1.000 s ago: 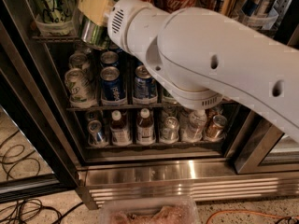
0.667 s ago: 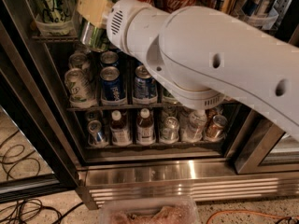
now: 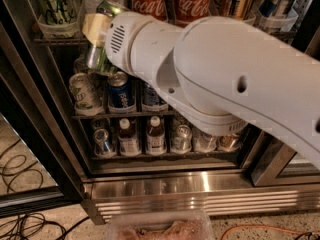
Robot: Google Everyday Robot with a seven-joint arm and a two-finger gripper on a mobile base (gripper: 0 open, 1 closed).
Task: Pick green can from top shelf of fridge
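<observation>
Camera view: at upper left, the gripper (image 3: 97, 34) of the smooth white arm (image 3: 225, 74) sits lower than a second ago. Its cream pad (image 3: 94, 26) pinches the tall shiny pale-green metal can (image 3: 96, 59), which now hangs tilted in front of the dark wire top shelf (image 3: 50, 40) of the black-framed glass-door fridge (image 3: 200, 186). The can seems clear of the shelf, so only pulling back remains.
</observation>
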